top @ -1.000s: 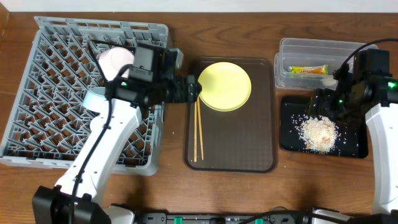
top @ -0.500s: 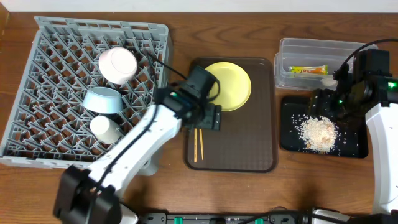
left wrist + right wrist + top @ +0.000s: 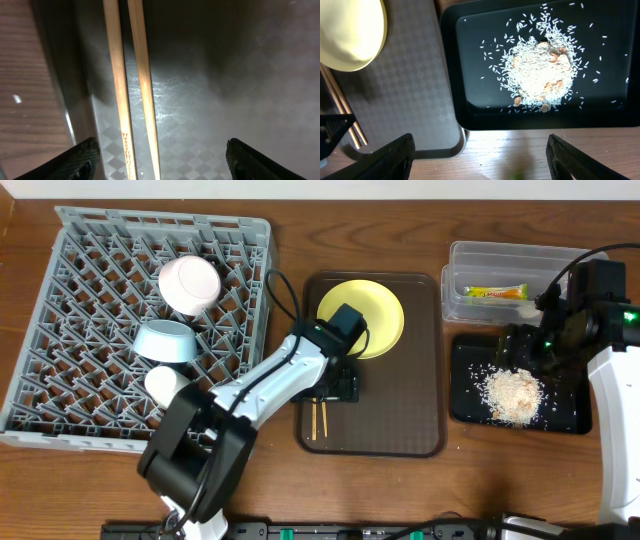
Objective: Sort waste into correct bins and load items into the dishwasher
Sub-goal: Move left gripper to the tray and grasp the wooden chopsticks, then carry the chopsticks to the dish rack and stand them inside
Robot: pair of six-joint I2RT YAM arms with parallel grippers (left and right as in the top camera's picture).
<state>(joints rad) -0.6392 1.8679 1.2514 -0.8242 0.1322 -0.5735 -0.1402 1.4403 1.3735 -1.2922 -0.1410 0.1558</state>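
My left gripper (image 3: 330,390) is open, low over the brown tray, and the two wooden chopsticks (image 3: 131,75) lie between its fingers (image 3: 160,165), left of the middle. Their ends show in the overhead view (image 3: 320,420). The pale yellow plate (image 3: 375,315) lies on the tray's far part, partly under my left arm. My right gripper (image 3: 520,352) is open and empty (image 3: 480,160) above the black tray (image 3: 465,405), which holds rice crumbs (image 3: 513,393). The snack wrapper (image 3: 495,293) lies in the clear tub (image 3: 455,280). I see a white scrap by it.
The grey rack (image 3: 100,240) at the left holds a white bowl (image 3: 190,283), a light blue bowl (image 3: 165,340) and a white cup (image 3: 165,387). The brown tray (image 3: 400,410) lies between rack and bins. Its edge and the plate (image 3: 350,30) show in the right wrist view.
My left arm has swung from the rack's right edge to the brown tray and come down over the chopsticks. The right arm has not moved.
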